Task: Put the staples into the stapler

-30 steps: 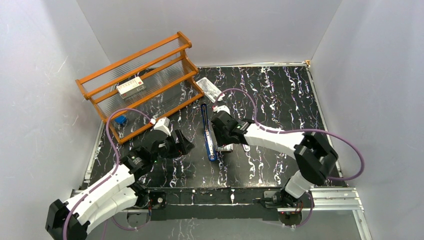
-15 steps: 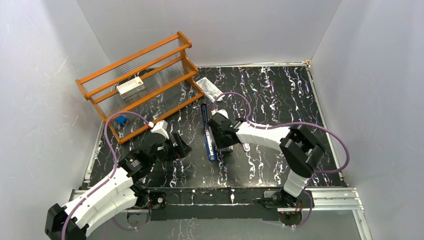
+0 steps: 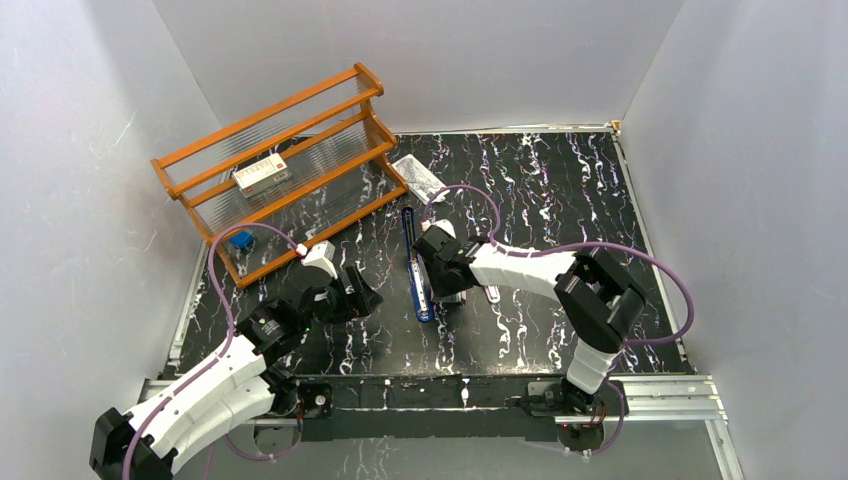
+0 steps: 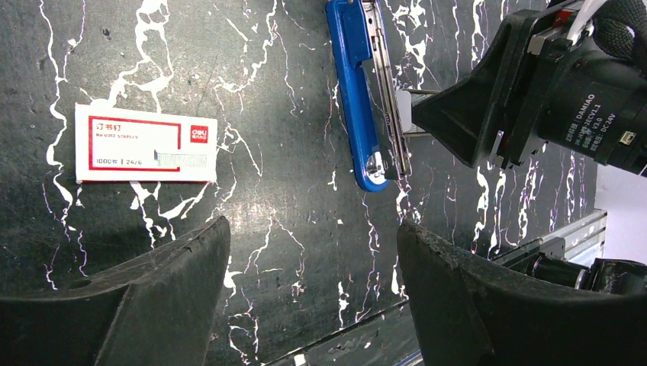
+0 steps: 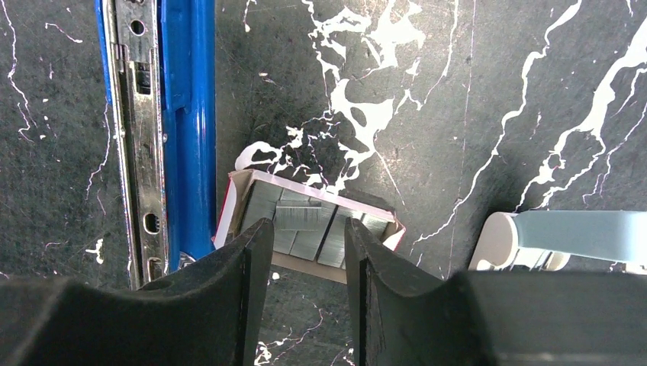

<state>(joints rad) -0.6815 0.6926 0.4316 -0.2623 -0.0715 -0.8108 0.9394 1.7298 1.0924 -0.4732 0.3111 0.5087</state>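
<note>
The blue stapler (image 3: pixel 416 262) lies opened flat, its silvery channel (image 5: pixel 137 130) facing up; it also shows in the left wrist view (image 4: pixel 352 91). Just right of it sits the pale tray (image 5: pixel 305 263) holding several staple strips, one strip (image 5: pixel 305 216) lying crosswise on top. My right gripper (image 5: pixel 305 229) hovers over the tray's near edge, its jaws a narrow gap apart with nothing between them. The small red-and-white staple box (image 4: pixel 145 143) lies left of the stapler. My left gripper (image 4: pixel 313 225) is wide open and empty above bare table, near that box.
An orange wooden rack (image 3: pixel 290 150) stands at the back left with a larger red-and-white box (image 3: pixel 262 174) on it. A flat white packet (image 3: pixel 415 172) lies behind the stapler. A white and pale blue object (image 5: pixel 549 236) sits right of the tray.
My right arm's elbow has swung left while its gripper stayed over the tray. My left gripper drew back slightly toward the near left.
</note>
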